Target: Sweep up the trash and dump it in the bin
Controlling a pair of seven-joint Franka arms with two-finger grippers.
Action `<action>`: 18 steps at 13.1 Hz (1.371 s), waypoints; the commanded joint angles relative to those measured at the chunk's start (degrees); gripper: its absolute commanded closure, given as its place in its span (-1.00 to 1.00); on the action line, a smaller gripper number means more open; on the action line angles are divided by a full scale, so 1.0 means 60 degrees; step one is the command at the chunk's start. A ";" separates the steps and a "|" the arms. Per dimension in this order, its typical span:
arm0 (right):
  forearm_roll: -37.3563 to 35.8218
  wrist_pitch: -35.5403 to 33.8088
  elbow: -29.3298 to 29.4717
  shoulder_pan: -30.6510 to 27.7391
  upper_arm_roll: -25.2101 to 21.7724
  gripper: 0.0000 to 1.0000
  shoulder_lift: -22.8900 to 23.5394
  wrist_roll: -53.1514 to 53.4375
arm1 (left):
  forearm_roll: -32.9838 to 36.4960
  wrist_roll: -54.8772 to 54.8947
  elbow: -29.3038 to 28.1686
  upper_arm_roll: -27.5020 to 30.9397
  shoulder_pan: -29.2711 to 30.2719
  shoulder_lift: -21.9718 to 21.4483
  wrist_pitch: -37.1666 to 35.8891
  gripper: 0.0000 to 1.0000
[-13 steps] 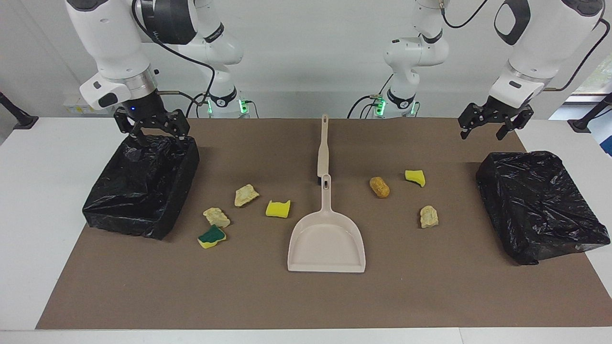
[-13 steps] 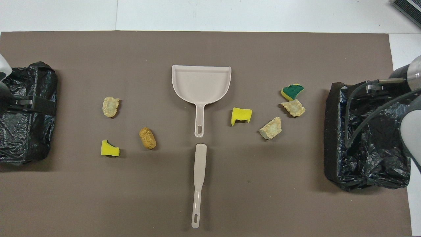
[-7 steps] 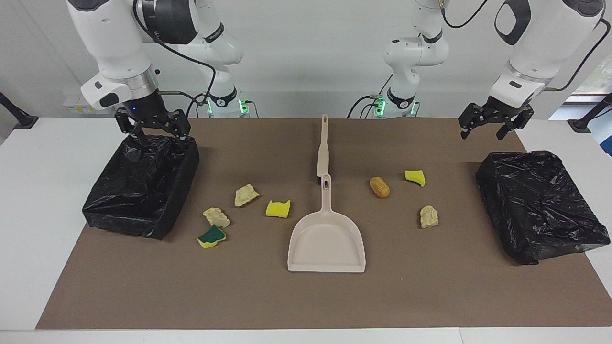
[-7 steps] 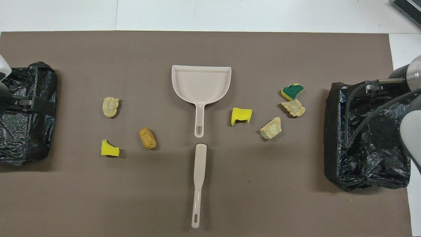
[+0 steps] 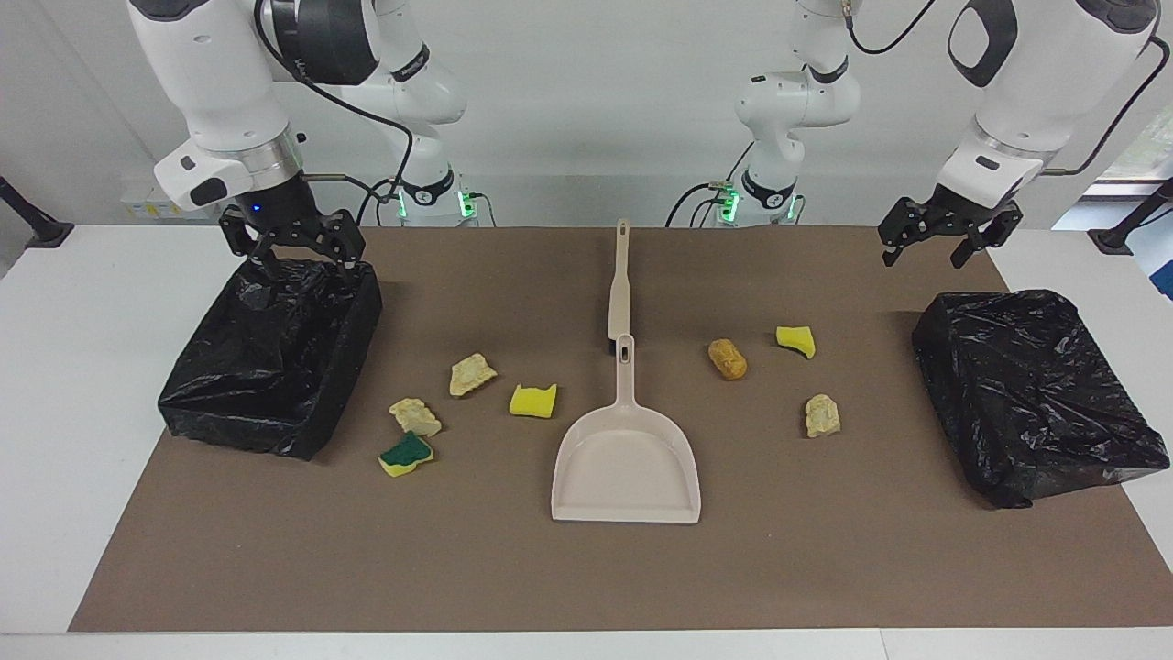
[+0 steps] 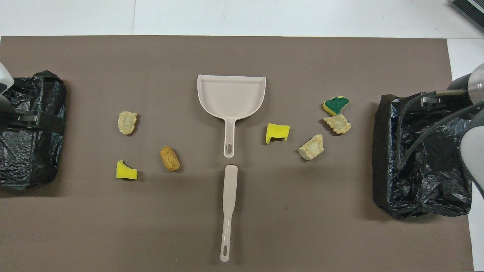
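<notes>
White surface (image 5: 82, 385) carries a brown mat (image 5: 586, 568). Black-lined bins (image 5: 275, 353) (image 5: 1035, 390) sit at either end; dustpan (image 5: 627, 458) and brush (image 5: 619, 284) lie mid-mat. Seven trash scraps (image 5: 531, 401) lie scattered beside the dustpan. Right hand (image 5: 291, 249) hangs spread over one bin; left hand (image 5: 948, 234) hangs spread, empty.

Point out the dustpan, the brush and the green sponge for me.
dustpan (image 6: 231, 94): overhead view, on the bare pan floor.
brush (image 6: 230, 185): overhead view, on the wide head end nearest the dustpan handle.
green sponge (image 5: 403, 451): facing view, on its green top face.
</notes>
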 commanded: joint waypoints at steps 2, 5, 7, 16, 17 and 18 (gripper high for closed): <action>0.0043 0.0064 0.0120 -0.0074 0.0049 -1.00 0.0088 -0.0225 | -0.0137 0.0130 -0.0121 0.0081 -0.0171 -0.0016 -0.0167 -1.00; 0.0058 0.0064 0.0106 -0.0088 0.0049 -1.00 0.0088 -0.0240 | -0.0137 0.0072 -0.0326 0.0038 -0.0230 -0.0030 -0.0094 -1.00; 0.0058 0.0034 0.0120 -0.0089 0.0049 -1.00 0.0073 -0.0211 | -0.0137 0.0028 -0.0604 -0.0036 -0.0448 -0.0030 -0.0021 -1.00; 0.0029 0.0398 0.0048 0.0305 0.0049 -1.00 0.0073 0.0256 | -0.0166 -0.1492 -0.3400 -0.0036 -0.2878 -0.0660 0.2423 -1.00; 0.0014 0.0458 0.0018 0.0365 0.0064 -1.00 0.0131 0.0272 | -0.0166 -0.1742 -0.3591 -0.0036 -0.3186 -0.0675 0.2629 -1.00; -0.0001 0.0517 0.0018 0.0713 0.0064 -1.00 0.0175 0.0345 | -0.0166 -0.2049 -0.3738 -0.0036 -0.3682 -0.0660 0.2747 -1.00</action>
